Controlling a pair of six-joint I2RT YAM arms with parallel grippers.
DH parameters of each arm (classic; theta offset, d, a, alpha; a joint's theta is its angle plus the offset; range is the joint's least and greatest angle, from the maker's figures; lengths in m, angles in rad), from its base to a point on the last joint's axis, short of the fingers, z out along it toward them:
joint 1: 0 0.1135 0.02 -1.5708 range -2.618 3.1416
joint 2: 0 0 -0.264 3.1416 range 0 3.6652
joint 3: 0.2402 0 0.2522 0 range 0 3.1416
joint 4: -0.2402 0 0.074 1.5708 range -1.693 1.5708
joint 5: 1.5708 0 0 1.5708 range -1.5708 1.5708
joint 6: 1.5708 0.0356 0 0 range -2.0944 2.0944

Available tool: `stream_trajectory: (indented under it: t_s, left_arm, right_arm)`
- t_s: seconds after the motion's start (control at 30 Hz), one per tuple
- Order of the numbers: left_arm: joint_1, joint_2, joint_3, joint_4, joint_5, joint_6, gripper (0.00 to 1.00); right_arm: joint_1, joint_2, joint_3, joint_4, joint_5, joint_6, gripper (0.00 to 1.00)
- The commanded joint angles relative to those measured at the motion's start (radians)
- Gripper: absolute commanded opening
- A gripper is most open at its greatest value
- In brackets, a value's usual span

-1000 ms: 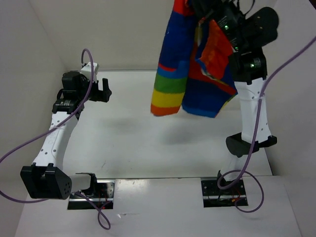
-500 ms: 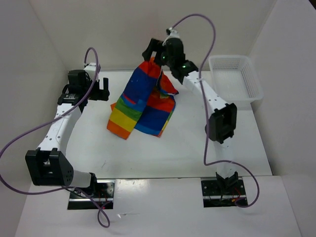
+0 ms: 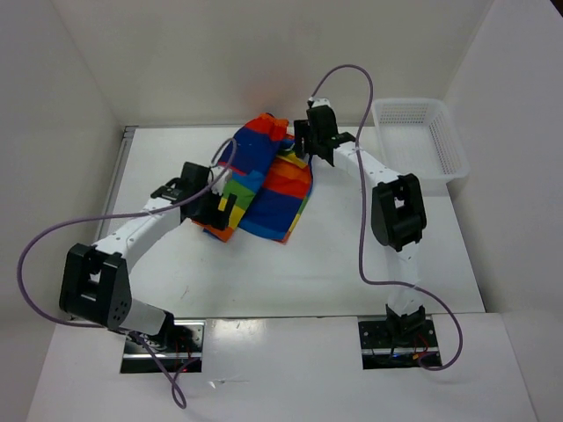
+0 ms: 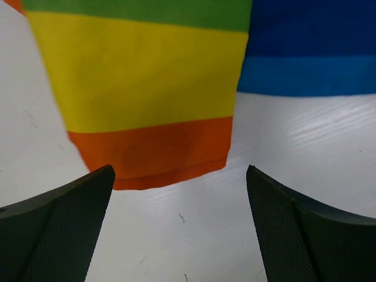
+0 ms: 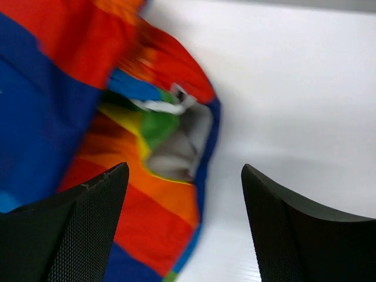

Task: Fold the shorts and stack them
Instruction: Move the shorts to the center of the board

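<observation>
The rainbow-striped shorts [image 3: 268,180] lie crumpled on the white table, at mid-back. My left gripper [image 3: 218,209] sits at their lower left edge. In the left wrist view it [image 4: 179,176] is open, and the orange hem [image 4: 158,150] lies just ahead of its fingertips, untouched. At the upper right edge of the shorts is my right gripper [image 3: 304,148]. Seen from the right wrist, it [image 5: 185,167] is open over the table. The shorts' red and orange folds [image 5: 70,88] and open waistband lie ahead and to the left of the jaws, not gripped.
A white mesh basket [image 3: 420,139] stands at the back right, beside the right arm's elbow [image 3: 398,211]. Purple cables loop over both arms. White walls close in the table at the back and sides.
The right gripper has opened and let the shorts go, and they have dropped from the air onto the table. The left arm has swung right, up to the orange hem.
</observation>
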Motion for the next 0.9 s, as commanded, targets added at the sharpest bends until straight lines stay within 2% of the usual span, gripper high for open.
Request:
stream_trajectory:
  t_s: [0.0,0.17,0.33,0.4,0.43,0.53,0.57,0.6,0.67,0.7,0.73,0.77,0.87]
  left_arm:
    - [-0.051,0.019,-0.058,0.01,-0.098,0.003,1.0]
    - [-0.076,0.131,-0.046,0.081,-0.227,0.003,1.0]
    - [-0.076,0.191,-0.036,0.157,-0.296,0.003,1.0]
    - [-0.076,0.22,-0.059,0.168,-0.305,0.003,1.0]
    - [-0.076,0.22,-0.06,0.179,-0.305,0.003,0.96]
    - [-0.076,0.246,-0.06,0.179,-0.279,0.003,0.76]
    - [-0.076,0.246,-0.06,0.179,-0.279,0.003,0.52]
    - [-0.076,0.246,-0.06,0.179,-0.279,0.003,0.36]
    - [-0.076,0.246,-0.06,0.188,-0.29,0.003,0.17]
    - [-0.076,0.246,-0.06,0.199,-0.29,0.003,0.05]
    - [-0.063,0.246,-0.06,0.21,-0.29,0.003,0.0]
    - [-0.054,0.246,-0.06,0.21,-0.299,0.003,0.0]
    - [0.015,0.237,-0.02,0.21,-0.276,0.003,0.0]
  right_arm:
    - [-0.012,-0.008,-0.041,0.045,0.029,-0.081,0.82]
    - [-0.021,0.086,-0.006,0.055,0.007,-0.078,0.85]
    - [-0.021,0.175,0.028,0.054,-0.126,-0.065,0.88]
    - [-0.021,0.184,0.028,0.043,-0.136,-0.025,0.88]
    - [-0.021,0.196,0.028,0.043,-0.136,-0.015,0.87]
    - [-0.021,0.196,0.01,0.034,-0.136,-0.003,0.72]
    - [-0.03,0.187,-0.001,0.034,-0.136,-0.003,0.53]
    - [-0.03,0.173,-0.001,0.034,-0.136,-0.003,0.42]
    - [-0.03,0.143,-0.03,0.034,-0.136,-0.003,0.2]
    - [-0.03,0.13,-0.039,0.025,-0.148,-0.012,0.01]
    - [-0.03,0.115,-0.063,0.025,-0.177,-0.029,0.0]
    - [-0.03,0.098,-0.079,0.025,-0.177,-0.041,0.0]
    - [-0.03,-0.003,-0.166,-0.012,-0.315,-0.139,0.0]
